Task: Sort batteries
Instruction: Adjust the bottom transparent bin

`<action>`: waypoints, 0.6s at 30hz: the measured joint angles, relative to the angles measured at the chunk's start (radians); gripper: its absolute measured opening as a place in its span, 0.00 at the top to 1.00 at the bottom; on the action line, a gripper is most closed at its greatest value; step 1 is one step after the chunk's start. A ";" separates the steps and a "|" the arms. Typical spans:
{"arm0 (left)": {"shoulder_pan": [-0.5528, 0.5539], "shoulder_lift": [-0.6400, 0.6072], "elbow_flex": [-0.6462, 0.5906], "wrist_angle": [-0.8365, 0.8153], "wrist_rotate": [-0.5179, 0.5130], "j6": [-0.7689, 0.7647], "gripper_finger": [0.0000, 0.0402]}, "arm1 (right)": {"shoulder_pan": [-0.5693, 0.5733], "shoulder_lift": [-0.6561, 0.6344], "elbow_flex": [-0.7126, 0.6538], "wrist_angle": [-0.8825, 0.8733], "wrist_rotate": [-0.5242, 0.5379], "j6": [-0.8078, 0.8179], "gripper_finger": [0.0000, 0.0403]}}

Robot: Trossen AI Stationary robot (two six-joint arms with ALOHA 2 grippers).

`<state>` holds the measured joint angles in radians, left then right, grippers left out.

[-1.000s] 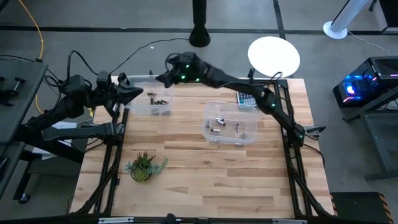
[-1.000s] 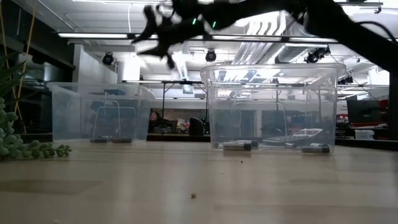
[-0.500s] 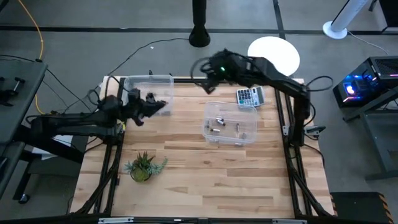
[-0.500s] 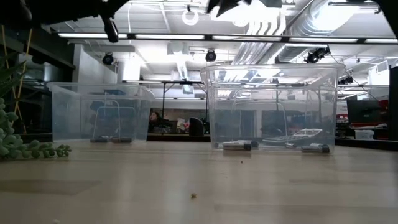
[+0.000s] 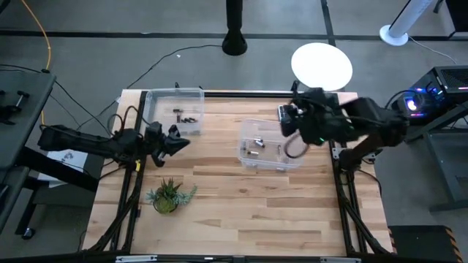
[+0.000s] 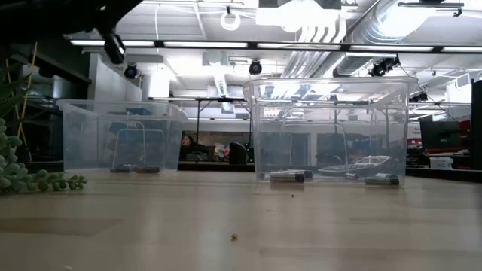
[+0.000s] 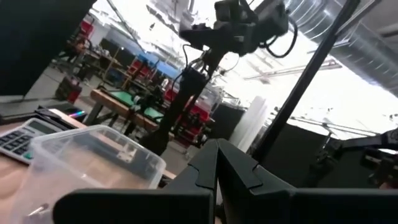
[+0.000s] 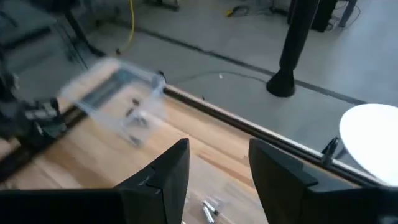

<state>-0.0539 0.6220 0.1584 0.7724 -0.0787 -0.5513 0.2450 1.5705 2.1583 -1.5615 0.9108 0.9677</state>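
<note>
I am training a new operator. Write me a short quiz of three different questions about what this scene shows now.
1. True or false: the left gripper has its jaws shut.
2. How many clear bins stand on the table? A) one B) two C) three
3. Fill in: the right gripper, jaws open and empty, is above the right edge of the bin that lies beside the ____.

Key
1. True; it holds nothing and hovers at the table's left edge.
2. B; both hold batteries.
3. Calculator, mostly hidden under the right arm.
</note>
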 joint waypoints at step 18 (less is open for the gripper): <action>0.152 -0.145 -0.061 -0.177 0.041 -0.016 1.00 | 0.403 -0.383 -0.764 0.043 0.052 0.577 0.68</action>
<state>0.0984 0.4769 0.0971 0.5955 -0.0374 -0.5671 0.6483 1.1874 1.3947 -1.5183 0.9626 1.5451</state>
